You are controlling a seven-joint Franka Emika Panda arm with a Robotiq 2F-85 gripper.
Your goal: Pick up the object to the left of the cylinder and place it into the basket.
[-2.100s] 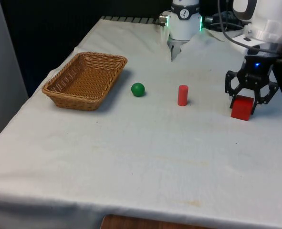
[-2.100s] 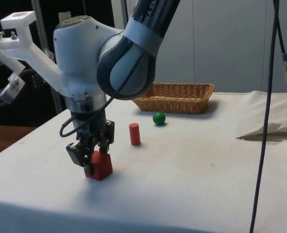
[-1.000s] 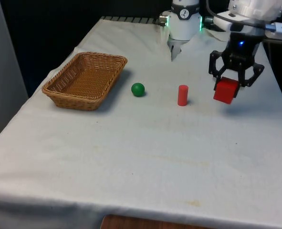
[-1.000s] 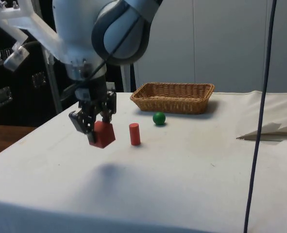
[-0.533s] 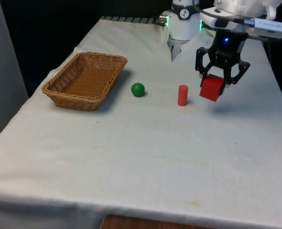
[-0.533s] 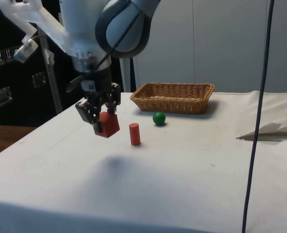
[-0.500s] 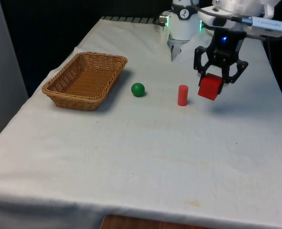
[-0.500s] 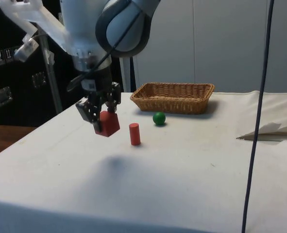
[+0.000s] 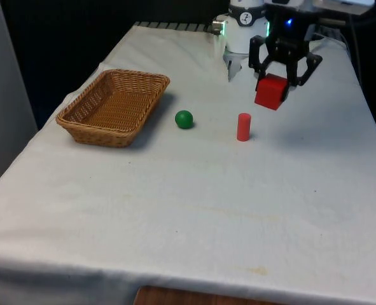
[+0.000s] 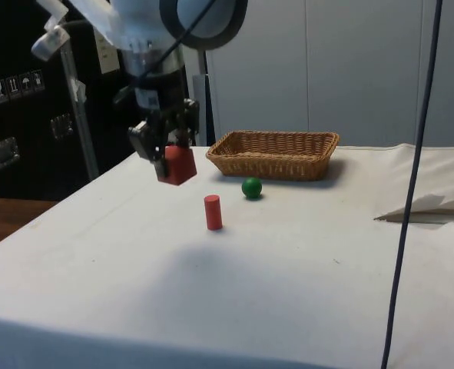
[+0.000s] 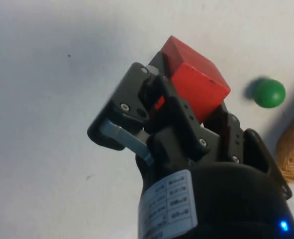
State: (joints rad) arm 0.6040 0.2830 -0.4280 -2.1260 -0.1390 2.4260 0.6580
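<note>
My gripper [image 9: 278, 77] [image 10: 170, 150] [image 11: 186, 107] is shut on a red cube [image 9: 270, 91] [image 10: 178, 164] [image 11: 194, 82] and holds it well above the cloth. A red cylinder [image 9: 243, 126] [image 10: 213, 212] stands upright on the table, below the cube and slightly toward the front view's left. A green ball [image 9: 184, 119] [image 10: 250, 187] [image 11: 269, 92] lies to the front view's left of the cylinder. Further left sits a wicker basket [image 9: 86, 117] [image 10: 319, 140] [image 11: 292, 149] with nothing in it.
The white cloth is rumpled at the far end near the robot's base [image 9: 242, 38]. A black cable [image 10: 411, 192] hangs down across the side view's right.
The gripper has lifted the red cube off the table at the front view's right and carried it up and leftward, to above the cylinder. Ball, cylinder and basket have not moved.
</note>
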